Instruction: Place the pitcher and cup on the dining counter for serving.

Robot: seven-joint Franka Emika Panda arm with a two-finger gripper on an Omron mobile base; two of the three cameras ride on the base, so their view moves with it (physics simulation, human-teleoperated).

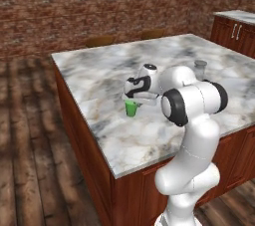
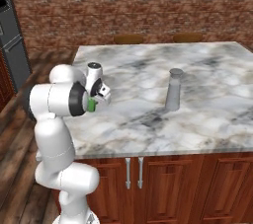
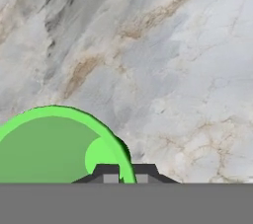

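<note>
The small green cup [image 1: 131, 107] stands low over the dining counter [image 1: 99, 70], near its front left part. My gripper [image 1: 133, 99] reaches down from above and is shut on the cup's rim. In the hand view the cup [image 3: 54, 144] opens wide at the lower left, with the rim pinched between my gripper's [image 3: 126, 173] two dark fingertips. From the right base view a sliver of the cup [image 2: 92, 104] shows beside the arm's elbow. The tall grey pitcher [image 2: 174, 90] stands upright on the dining counter [image 2: 207, 114], well to the right of the cup; it also shows behind the arm, pitcher [image 1: 200, 68].
Two brown stools [image 2: 129, 38] sit at the counter's far side, against a brick wall. A wood cabinet with a marble top [image 1: 236, 28] stands at the far right. A dark appliance [image 2: 11, 40] is at the left. The wood floor [image 1: 25, 145] lies left of the counter.
</note>
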